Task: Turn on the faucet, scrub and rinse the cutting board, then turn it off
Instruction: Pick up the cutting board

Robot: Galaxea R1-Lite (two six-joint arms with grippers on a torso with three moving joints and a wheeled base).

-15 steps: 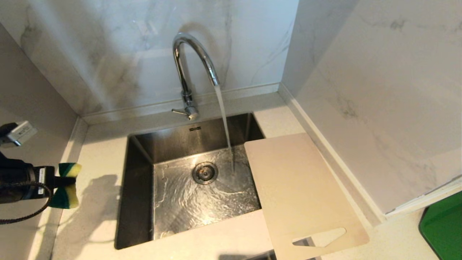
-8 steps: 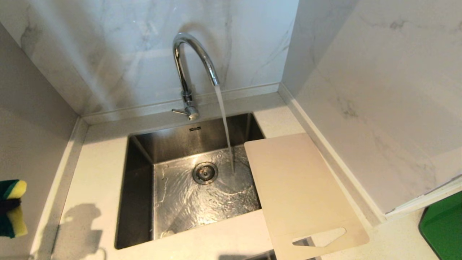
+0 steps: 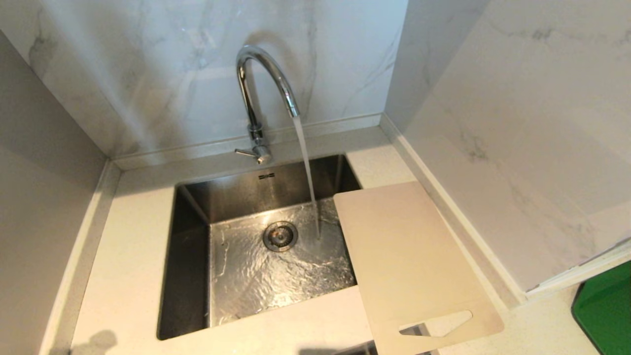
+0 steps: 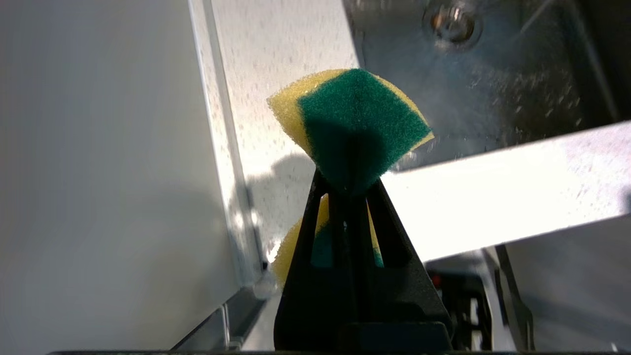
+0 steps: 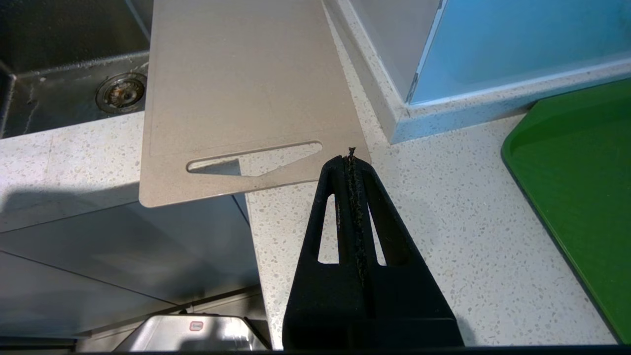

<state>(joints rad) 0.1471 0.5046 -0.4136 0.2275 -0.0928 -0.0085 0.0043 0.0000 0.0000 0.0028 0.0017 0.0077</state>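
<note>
Over the sink point(image 3: 190, 207), the faucet point(image 3: 261, 93) runs; cutting board point(image 3: 409, 266) bridges its right rim — left gripper point(image 4: 347, 190) pinches a sponge point(image 4: 352, 123), right gripper point(image 5: 351, 155) pressed together, empty.

Head camera overlooks the sink point(image 3: 190, 276); both wrist cameras share it.

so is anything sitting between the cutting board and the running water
Nothing visible. The cutting board lies on the counter with one edge over the sink, and the faucet stream falls just beside that edge. Only open basin lies between them.
</note>
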